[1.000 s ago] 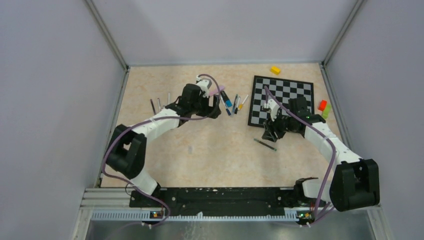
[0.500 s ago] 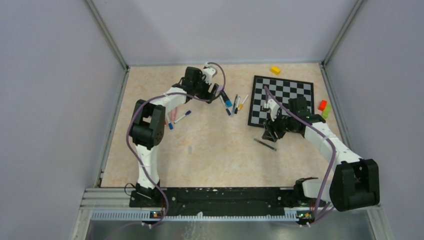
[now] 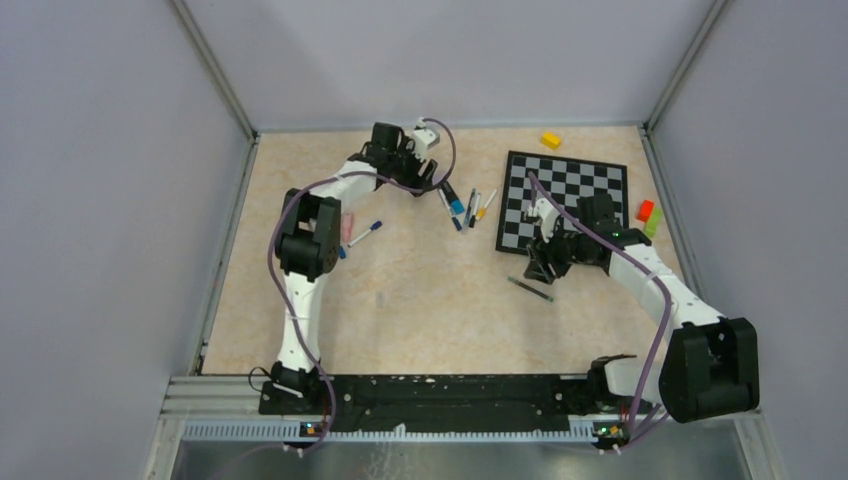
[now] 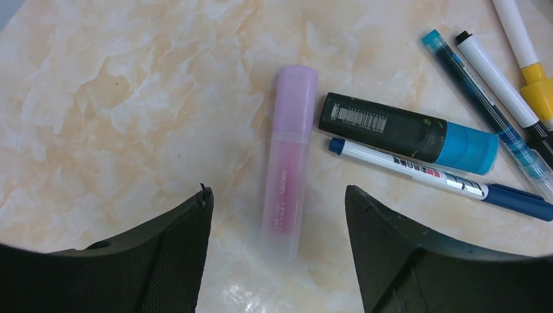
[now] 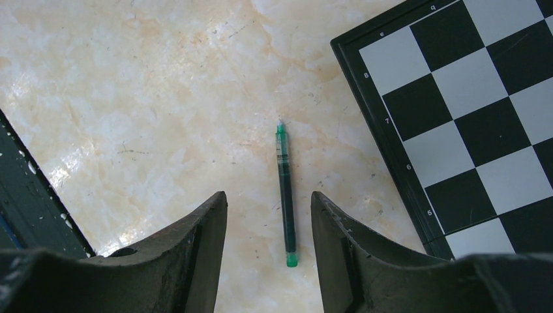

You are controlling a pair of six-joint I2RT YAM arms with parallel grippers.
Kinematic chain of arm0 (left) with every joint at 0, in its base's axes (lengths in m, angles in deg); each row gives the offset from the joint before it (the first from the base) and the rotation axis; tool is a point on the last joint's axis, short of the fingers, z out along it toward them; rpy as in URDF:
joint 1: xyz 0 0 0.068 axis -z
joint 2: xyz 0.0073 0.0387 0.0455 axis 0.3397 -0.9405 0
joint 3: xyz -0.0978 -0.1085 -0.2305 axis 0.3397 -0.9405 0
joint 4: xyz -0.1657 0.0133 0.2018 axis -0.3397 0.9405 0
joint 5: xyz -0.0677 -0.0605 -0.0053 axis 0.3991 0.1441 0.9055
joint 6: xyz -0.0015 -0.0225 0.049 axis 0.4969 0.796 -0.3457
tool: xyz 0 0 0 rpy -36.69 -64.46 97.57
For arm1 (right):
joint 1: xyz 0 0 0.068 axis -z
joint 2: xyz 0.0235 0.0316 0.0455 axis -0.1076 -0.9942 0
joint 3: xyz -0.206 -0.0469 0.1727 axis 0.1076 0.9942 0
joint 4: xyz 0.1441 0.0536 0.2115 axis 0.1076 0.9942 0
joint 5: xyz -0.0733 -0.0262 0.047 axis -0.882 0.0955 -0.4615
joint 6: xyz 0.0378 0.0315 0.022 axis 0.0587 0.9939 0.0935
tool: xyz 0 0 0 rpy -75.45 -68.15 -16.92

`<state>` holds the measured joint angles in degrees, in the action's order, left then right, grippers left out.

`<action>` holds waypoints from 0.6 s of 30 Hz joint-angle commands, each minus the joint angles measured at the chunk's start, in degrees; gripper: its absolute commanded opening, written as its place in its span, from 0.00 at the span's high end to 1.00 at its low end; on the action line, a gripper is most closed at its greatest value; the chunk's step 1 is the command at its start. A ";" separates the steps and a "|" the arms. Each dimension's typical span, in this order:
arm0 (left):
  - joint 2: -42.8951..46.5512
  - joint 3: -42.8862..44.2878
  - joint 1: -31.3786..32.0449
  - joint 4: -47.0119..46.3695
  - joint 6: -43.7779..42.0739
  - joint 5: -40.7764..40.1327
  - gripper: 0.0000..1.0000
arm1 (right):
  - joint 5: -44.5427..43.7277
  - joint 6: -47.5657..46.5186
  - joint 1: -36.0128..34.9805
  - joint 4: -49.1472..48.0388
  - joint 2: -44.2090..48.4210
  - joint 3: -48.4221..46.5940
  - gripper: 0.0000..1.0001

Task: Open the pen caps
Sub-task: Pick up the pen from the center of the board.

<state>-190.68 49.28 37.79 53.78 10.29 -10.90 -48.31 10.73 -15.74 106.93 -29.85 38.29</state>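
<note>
The left tool (image 4: 277, 195) is hanging low over the desk (image 4: 130, 98) with its fingers spread wide, gripping nothing. A pink highlighter (image 4: 283, 189) is lying straight in the gap between them. Its lilac cap (image 4: 297, 98) is pointing away past the fingertips and sitting fully on the barrel (no gap is showing at the join).

Just outside the finger on the right of the wrist view, a fat black marker (image 4: 385, 127) is lying crosswise, almost touching the highlighter. It is wearing its blue cap (image 4: 466, 147) on the end farther from the tool. Tight against it, on the side nearer the tool, a thin white pen (image 4: 407, 166) is lying with a navy cap (image 4: 518, 202) on its far end. Farther out the same way, more pens are fanning off: a teal-tipped pen (image 4: 482, 104) and another white one carrying a yellow cap (image 4: 536, 88).

The right tool (image 5: 267, 195) is hovering over the desk too, fingers parted and empty. A thin green pen (image 5: 285, 189) is lying in line with the gap between those fingers, touching neither; whether it is capped I cannot tell. The chessboard (image 5: 469, 117) is lying just beyond the finger on the right of that view.
</note>
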 commanded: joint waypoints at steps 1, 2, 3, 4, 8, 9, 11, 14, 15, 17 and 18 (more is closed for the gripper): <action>-2.51 4.47 0.08 1.13 -2.98 2.51 0.26 | 0.66 -0.70 0.48 -0.08 -0.32 -1.77 0.50; -3.05 5.09 0.08 1.37 -3.13 2.46 0.29 | 0.66 -0.72 0.48 0.02 -0.41 -1.77 0.50; -3.71 5.64 0.08 1.63 -3.26 2.33 0.31 | 0.66 -0.68 0.49 -0.02 -0.41 -1.77 0.50; -4.24 6.14 0.08 1.90 -3.42 2.17 0.34 | 0.74 -0.80 0.51 0.02 -0.43 -1.77 0.50; -6.05 7.55 0.08 2.87 -3.83 1.41 0.41 | 1.01 -0.94 0.50 0.17 -0.43 -1.86 0.50; -6.44 7.80 0.08 3.13 -3.91 1.46 0.43 | 0.97 -0.96 0.43 0.14 -0.41 -1.86 0.50; -7.05 7.98 0.08 3.51 -3.87 1.57 0.50 | 0.93 -0.98 0.47 0.26 -0.49 -1.87 0.50; -7.59 8.02 0.17 4.02 -3.67 1.26 0.59 | 0.93 -1.11 0.42 0.23 -0.54 -1.87 0.50; -7.72 8.01 0.28 4.23 -3.61 0.70 0.61 | 0.93 -1.20 0.44 0.25 -0.51 -1.86 0.50; -8.00 8.16 0.63 4.76 -3.66 -0.28 0.62 | 0.99 -1.32 0.45 0.41 -0.60 -1.92 0.50; -8.00 8.05 0.80 4.87 -3.61 -1.09 0.64 | 1.01 -1.30 0.43 0.53 -0.63 -2.01 0.50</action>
<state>-197.26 55.49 37.97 56.97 7.08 -10.66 -48.29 10.25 -15.74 107.19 -30.11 38.29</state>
